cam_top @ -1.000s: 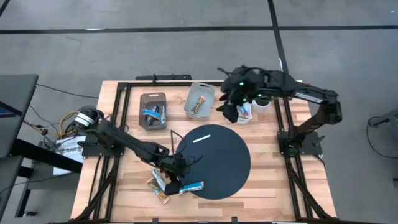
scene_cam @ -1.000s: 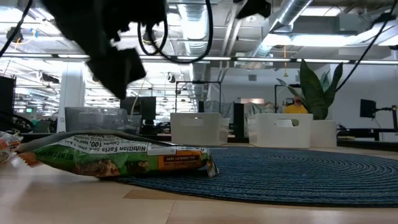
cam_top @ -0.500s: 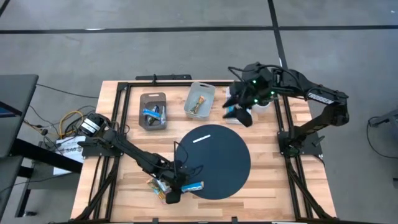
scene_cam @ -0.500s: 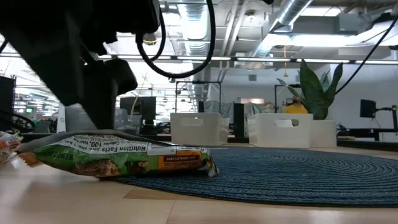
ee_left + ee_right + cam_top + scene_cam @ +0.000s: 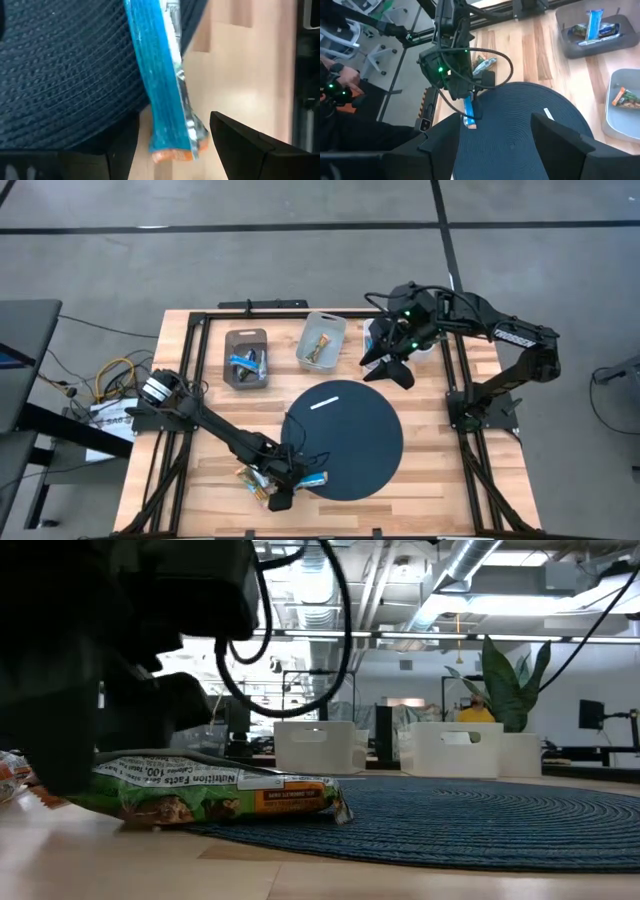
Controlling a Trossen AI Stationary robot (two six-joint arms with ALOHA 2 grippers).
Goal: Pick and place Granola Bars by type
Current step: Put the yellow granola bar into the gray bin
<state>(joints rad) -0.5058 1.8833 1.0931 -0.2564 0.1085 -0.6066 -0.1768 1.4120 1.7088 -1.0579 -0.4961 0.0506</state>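
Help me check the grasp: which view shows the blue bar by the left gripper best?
The left wrist view: the blue bar fills it, lying half on the mat between open fingers. High and right wrist views show it tiny; the low view shows it from the side.

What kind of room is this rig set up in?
Probably an open-plan office or lab: exposed ceiling ducts, desks with monitors and a potted plant lie behind the wooden table.
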